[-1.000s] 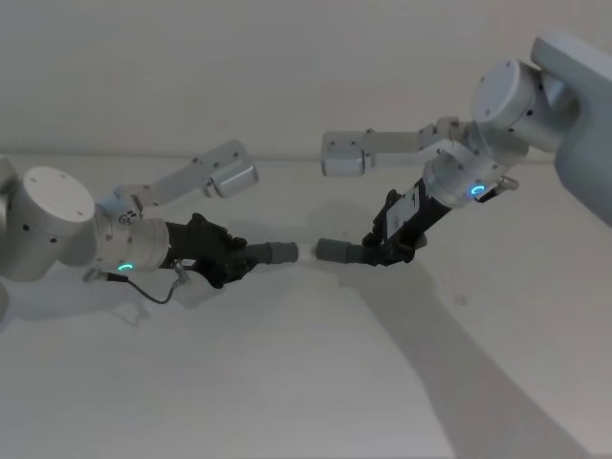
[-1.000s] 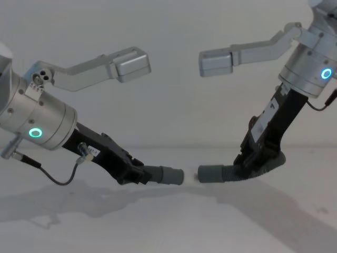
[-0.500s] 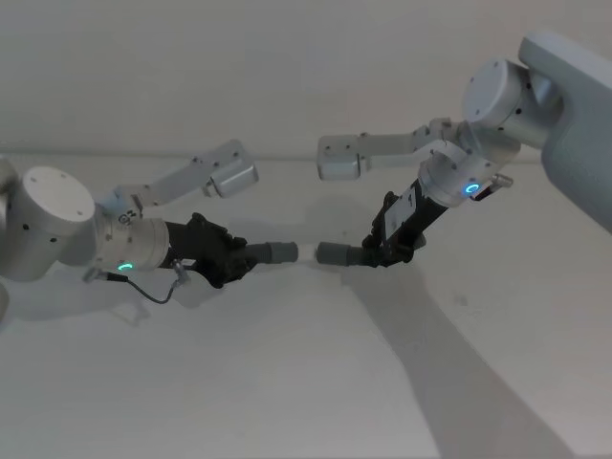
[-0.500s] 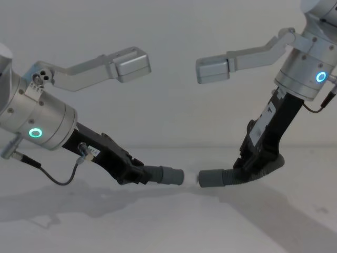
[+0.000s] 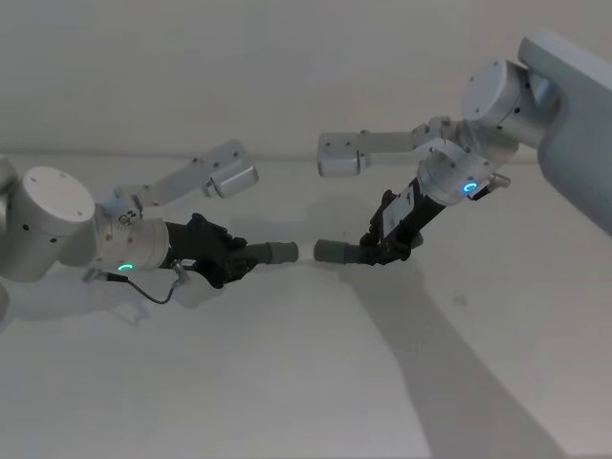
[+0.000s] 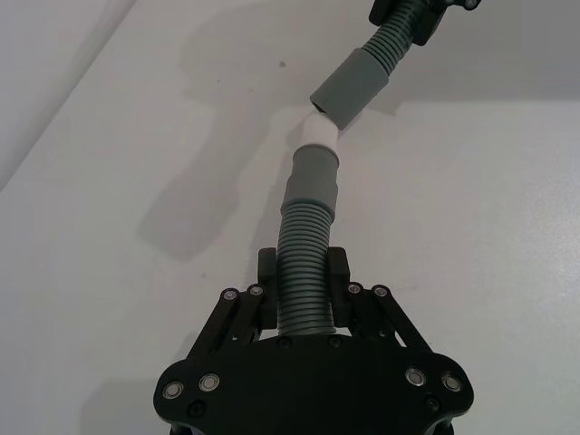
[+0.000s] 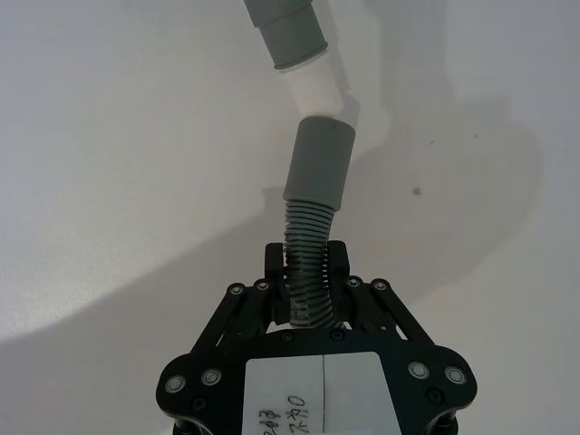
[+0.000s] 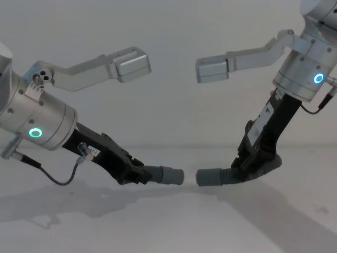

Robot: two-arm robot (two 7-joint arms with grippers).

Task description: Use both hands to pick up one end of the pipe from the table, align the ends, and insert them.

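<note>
Above the white table, near its middle: two grey hose pieces held end to end, cuffs facing each other.

Left gripper, reaching in low from the left: fingers clamped on the corrugated section of the left hose piece, seen in the left wrist view with the ribs pinched between both fingers. Smooth grey cuff sticking out past the fingertips, ending in a small whitish tip.

Right gripper, angled down steeply from the upper right: fingers closed around the ribbed part of the right hose piece, just behind its wider grey socket. Rest of that hose curving out behind the gripper in the chest view, low near the table.

Whitish tip right at the mouth of the socket in the left wrist view, meeting it at a slight angle; in the right wrist view, tip just beside the socket rim, axes not quite in line. Chest view: cuff and socket at matching height, a narrow gap between them. Cannot tell whether the tip touches the socket.
</note>
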